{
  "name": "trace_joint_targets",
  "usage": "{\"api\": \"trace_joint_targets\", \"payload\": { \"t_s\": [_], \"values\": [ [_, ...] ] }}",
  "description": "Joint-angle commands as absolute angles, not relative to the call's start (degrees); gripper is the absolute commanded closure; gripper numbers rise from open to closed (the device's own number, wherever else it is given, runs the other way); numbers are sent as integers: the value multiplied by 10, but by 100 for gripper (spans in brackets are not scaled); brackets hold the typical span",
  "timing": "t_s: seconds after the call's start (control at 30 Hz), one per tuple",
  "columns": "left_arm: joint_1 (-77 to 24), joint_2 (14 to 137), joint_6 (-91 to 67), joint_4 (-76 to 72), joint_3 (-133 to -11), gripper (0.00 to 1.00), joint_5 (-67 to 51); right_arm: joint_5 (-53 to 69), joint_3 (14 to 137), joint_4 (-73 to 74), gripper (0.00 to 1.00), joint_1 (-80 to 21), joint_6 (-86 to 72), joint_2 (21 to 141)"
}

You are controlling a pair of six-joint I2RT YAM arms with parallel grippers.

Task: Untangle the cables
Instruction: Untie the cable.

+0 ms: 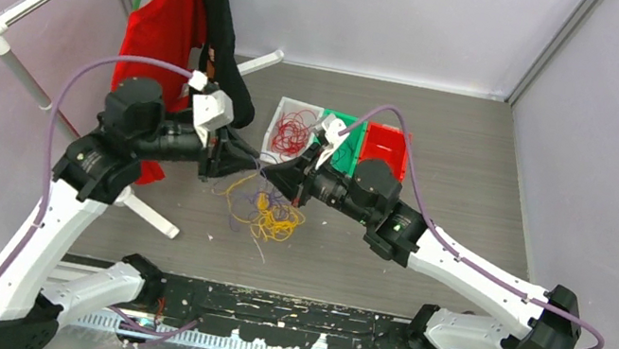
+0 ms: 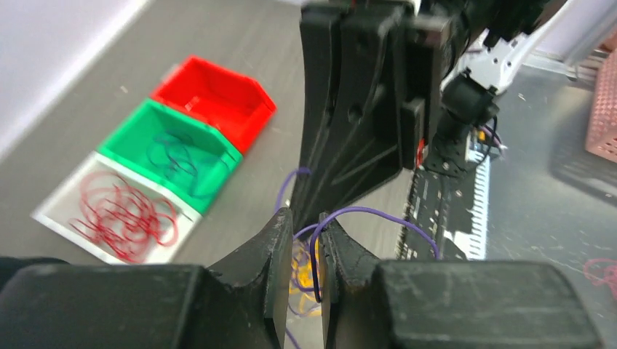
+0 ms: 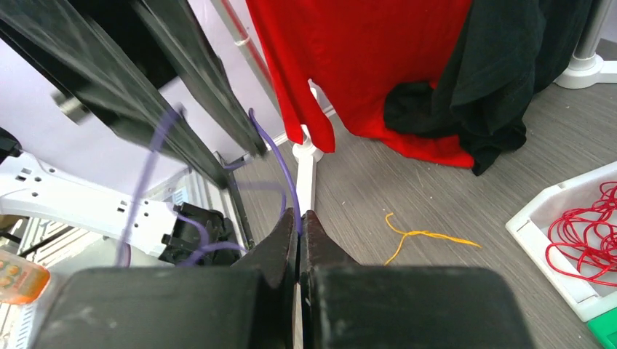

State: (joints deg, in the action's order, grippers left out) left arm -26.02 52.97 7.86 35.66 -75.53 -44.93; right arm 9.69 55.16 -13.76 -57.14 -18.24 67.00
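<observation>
Your right gripper (image 3: 300, 217) is pinched shut on a purple cable (image 3: 282, 163); the left gripper (image 2: 306, 222) stands barely apart, purple cable running between its fingers. Draw it out slowly, clear of the tangle (image 1: 268, 211) on the table (image 1: 461, 163) below

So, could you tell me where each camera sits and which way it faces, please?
Top external: above and behind the arms, looking down at the table; both arms show, left fingers and right fingers meeting over the cables.
Left wrist: on the left arm, facing the right fingers and three bins; own fingers at bottom.
Right wrist: on the right arm, facing the red garment; own fingers pinch a purple cable.
Shared: all three show the white bin.
</observation>
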Motion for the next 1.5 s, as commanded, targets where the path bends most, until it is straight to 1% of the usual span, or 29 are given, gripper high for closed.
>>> {"api": "trace_joint_targets", "payload": {
  "t_s": [0.0, 0.07, 0.2, 0.27, 0.47, 0.63, 0.7, 0.8, 0.9, 1.3, 1.4, 1.47],
  "values": [
    [-261, 519, 46, 354, -719, 78, -482, 97, 554, -179, 99, -570, -196, 662],
    [-261, 513, 46, 345, -698, 74, -479, 100, 553, -183, 99, -570, -198, 658],
    [-261, 500, 39, 324, -671, 60, -469, 109, 556, -180, 99, -570, -195, 654],
    [-261, 496, 47, 317, -668, 57, -457, 120, 559, -170, 99, -570, -193, 655],
    [-262, 475, 103, 316, -658, 57, -435, 127, 562, -157, 99, -570, -194, 660],
    [-261, 431, 53, 238, -632, 60, -421, 127, 561, -149, 99, -570, -192, 656],
    [-261, 430, 47, 233, -644, 62, -424, 127, 562, -145, 99, -570, -191, 654],
    [-261, 439, 73, 248, -663, 66, -421, 133, 568, -139, 99, -570, -194, 658],
    [-261, 435, 116, 241, -660, 67, -425, 134, 584, -120, 99, -570, -196, 666],
    [-261, 458, 258, 252, -673, 65, -428, 191, 616, -87, 99, -570, -197, 687],
    [-261, 470, 304, 307, -695, 60, -451, 197, 619, -79, 99, -570, -193, 686],
    [-261, 491, 346, 373, -722, 58, -466, 200, 619, -76, 99, -570, -192, 684]
  ]
}}
